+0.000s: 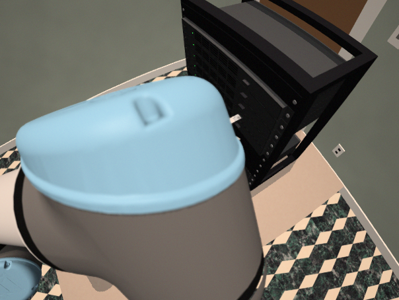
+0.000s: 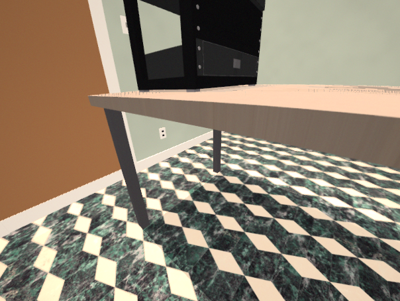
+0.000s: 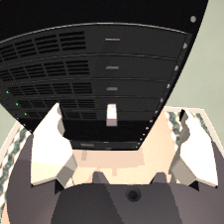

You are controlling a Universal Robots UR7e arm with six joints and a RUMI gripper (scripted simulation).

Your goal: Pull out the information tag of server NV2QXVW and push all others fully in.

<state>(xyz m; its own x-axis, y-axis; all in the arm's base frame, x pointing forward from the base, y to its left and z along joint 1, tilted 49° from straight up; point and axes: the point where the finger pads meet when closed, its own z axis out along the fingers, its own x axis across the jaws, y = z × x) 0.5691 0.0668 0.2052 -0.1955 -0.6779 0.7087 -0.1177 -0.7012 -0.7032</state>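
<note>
Rack [image 1: 343,75] [image 2: 189,50] [image 3: 99,12] upright on table [image 1: 290,201] [image 2: 265,113] [image 3: 154,134], taken as landmark. Servers stacked in its front, vents toward one side, green lights at that same side's edge.

One tag [image 1: 236,118] [image 3: 112,115] juts from the rack's front, pale and bright. Three others above it, seen as short strips lying close to the front. Whether they are fully in, cannot tell. Print on the jutting tag too small to read, so NV2QXVW's place within the rack is unconfirmed; whether this tag is at its stop, also unclear.

Gripper [image 3: 122,106] in front of the rack, jaws wide open, nothing held. In the wrist view the jutting tag shows between the two fingers, apart from both. Arm [image 1: 139,149] blocks part of the rack's front from the top view.

Low in the rack, a dark panel [image 2: 228,60] with a small grey square. Wall outlet [image 1: 338,150] [image 2: 162,133] beyond the rack, lower than the table top.
</note>
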